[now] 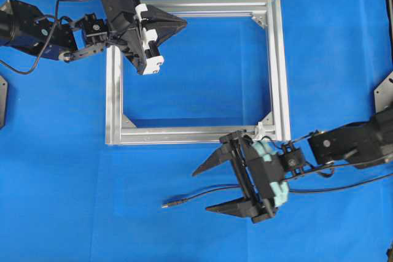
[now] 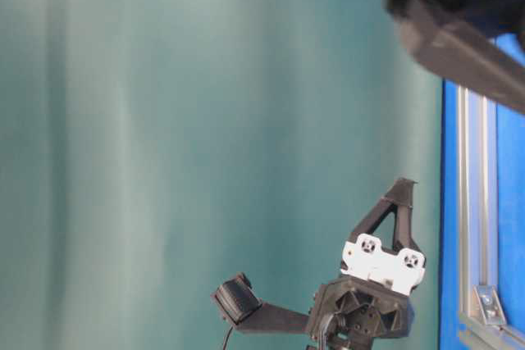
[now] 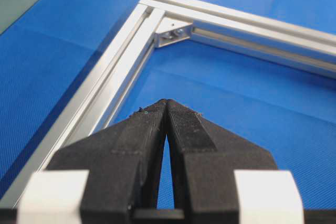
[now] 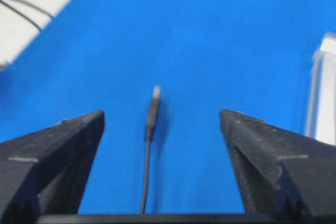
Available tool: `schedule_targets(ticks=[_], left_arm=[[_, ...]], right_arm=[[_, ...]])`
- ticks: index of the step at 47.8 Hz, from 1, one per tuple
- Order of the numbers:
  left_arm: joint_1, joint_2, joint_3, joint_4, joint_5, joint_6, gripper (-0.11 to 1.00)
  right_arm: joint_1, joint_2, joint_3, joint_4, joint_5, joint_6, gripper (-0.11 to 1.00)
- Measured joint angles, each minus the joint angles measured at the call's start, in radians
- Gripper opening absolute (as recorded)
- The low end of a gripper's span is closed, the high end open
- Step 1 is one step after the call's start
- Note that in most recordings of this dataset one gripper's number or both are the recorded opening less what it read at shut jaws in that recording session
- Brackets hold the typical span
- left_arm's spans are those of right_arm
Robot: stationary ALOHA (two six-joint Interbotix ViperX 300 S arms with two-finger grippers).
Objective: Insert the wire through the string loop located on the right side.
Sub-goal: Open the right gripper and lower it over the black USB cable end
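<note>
1. Zero progress on the threading itself: the wire lies loose on the blue cloth, not yet gripped, well short of the aluminium frame.
2. Right gripper has its jaws wide apart, straddling the wire just behind the plug. In the right wrist view the plug sits centred between the two fingers. Looks lined up for a pick.
3. Left gripper has jaws pressed together, holding nothing, over the far left corner of the frame.
4. String loop: too fine to make out, so I can't place it. By the task it should be on the frame's right bar.
5. Left to do: grasp, lift, aim plug at loop, push through.
6. Materials: wire is thin, black, limp, likely to droop past the grip; plug is a small rigid cylinder with a metallic tip. Frame is slotted extruded bar, matte silver, with triangular corner brackets. Cloth is finely textured. Fingers are black wedge-shaped plastic.
</note>
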Motion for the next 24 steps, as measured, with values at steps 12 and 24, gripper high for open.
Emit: schedule_targets(ticks=[12,24], left_arm=[[0.000,-0.002,-0.002,0.000,0.000,0.000,0.00],[0.000,-0.002,-0.002,0.000,0.000,0.000,0.00]], right_arm=[[0.025,0.101,-0.038,0.074,0.005,0.000,0.78],[0.026,0.169,-0.071,0.106,0.005,0.002,0.78]])
